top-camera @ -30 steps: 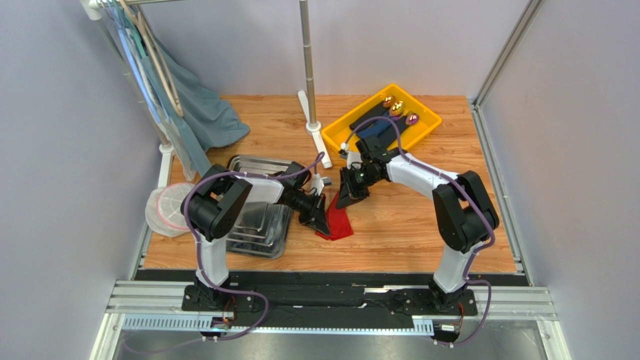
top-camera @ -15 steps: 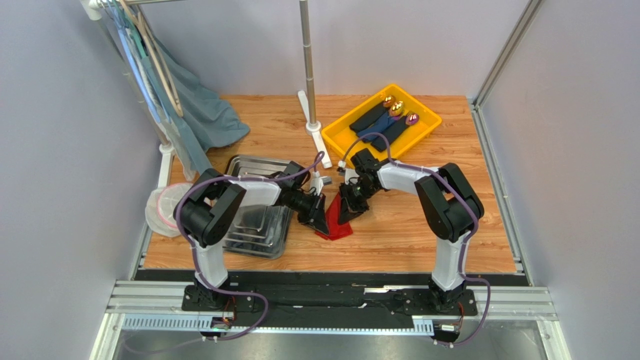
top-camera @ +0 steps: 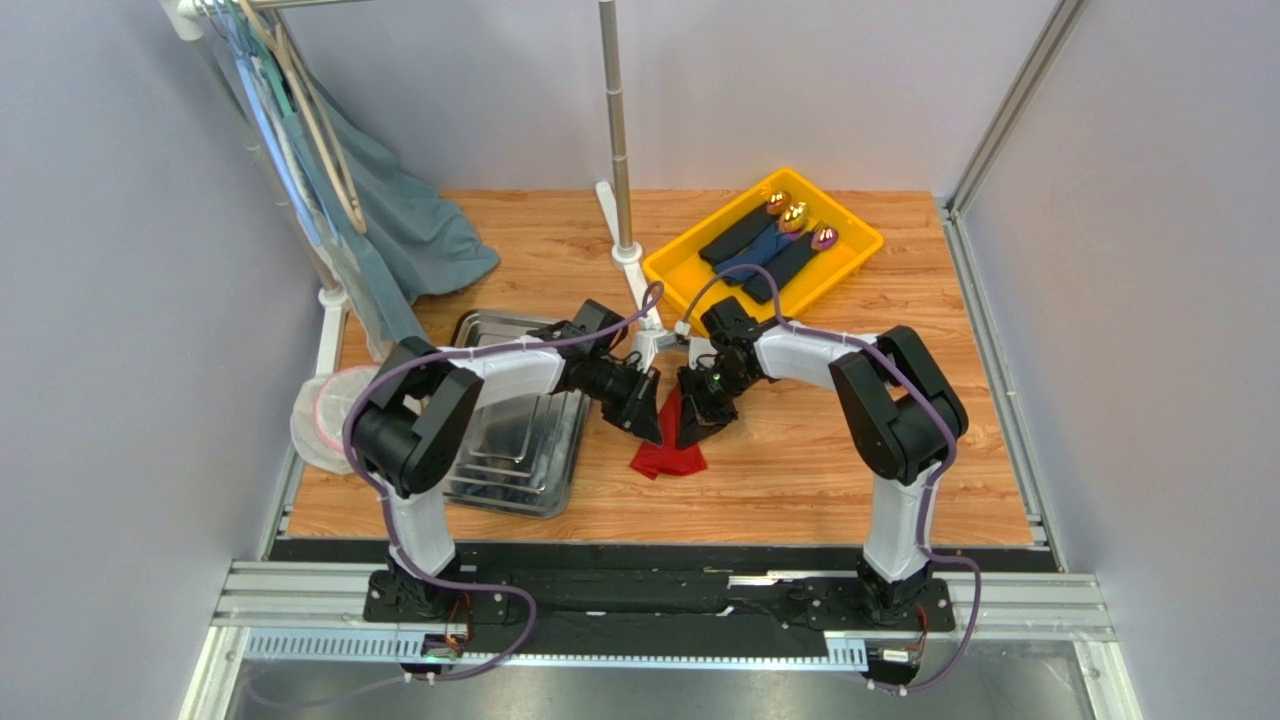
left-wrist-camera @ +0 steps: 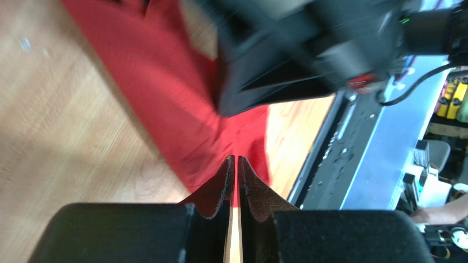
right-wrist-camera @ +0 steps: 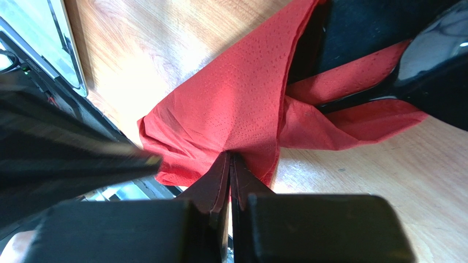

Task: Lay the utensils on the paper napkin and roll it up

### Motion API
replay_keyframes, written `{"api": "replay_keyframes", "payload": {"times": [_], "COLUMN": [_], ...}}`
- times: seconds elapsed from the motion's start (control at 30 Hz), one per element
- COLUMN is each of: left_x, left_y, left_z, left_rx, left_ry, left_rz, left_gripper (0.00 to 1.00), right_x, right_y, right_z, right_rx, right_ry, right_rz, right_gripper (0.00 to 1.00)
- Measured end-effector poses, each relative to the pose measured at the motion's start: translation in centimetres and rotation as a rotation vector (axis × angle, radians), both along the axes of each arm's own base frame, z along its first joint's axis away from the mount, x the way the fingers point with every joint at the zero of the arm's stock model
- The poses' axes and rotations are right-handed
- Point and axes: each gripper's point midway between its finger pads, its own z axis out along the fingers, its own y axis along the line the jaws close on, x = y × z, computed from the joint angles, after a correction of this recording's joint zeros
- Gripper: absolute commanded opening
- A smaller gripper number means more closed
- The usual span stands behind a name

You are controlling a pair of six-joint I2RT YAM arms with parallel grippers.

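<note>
1. The yellow bin (top-camera: 851, 240) stands at the far right of the bench (top-camera: 812, 450). It holds three dark rolls (top-camera: 766, 240) side by side. Two gold heads and one purple head poke from their far ends.
2. The steel tray (top-camera: 511, 465) sits at the near left and looks like a stack of nested trays. The left arm crosses above it.
3. The paper napkin (top-camera: 676, 458) lies crumpled at mid-bench, outside both containers and directly under the two grippers.
4. In the right wrist view, a glossy black utensil (right-wrist-camera: 434, 49) lies among the napkin's folds, with red paper lapped over part of it.
5. Left gripper (top-camera: 643, 408): its jaws are together, with the tips at the napkin's edge. It cannot be told whether any paper is caught between them.
6. Right gripper (top-camera: 694, 413): its jaws are clamped on a raised fold of the napkin.
7. The two grippers stand just beside each other, tips facing.
</note>
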Motion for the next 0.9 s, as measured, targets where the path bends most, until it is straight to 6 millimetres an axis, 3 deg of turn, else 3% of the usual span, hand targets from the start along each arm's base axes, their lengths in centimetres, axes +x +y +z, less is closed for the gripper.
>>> {"api": "replay_keyframes", "payload": {"times": [0.2,0.43,0.9], "left_x": [-1.6,-2.7,-2.8], "left_y": [0.8,0.5,0.4], "left_z": [-2.9,-3.1,-2.6], "left_rx": [0.052,-0.007,-0.043], "left_ry": [0.075,0.14,0.153], "left_rz": [-0.008,0.019,0.045], "left_gripper": [0.06,0.04,0.06], "right_x": [0.1,0.4,0.4], "right_y": [0.1,0.6,0.7], "right_z": [0.0,0.0,0.1], "right_rx": [-0.003,0.0,0.001], "right_ry": [0.008,0.006,-0.004], "right_rz": [0.004,0.025,0.043], "right_gripper": [0.03,0.03,0.03]}}
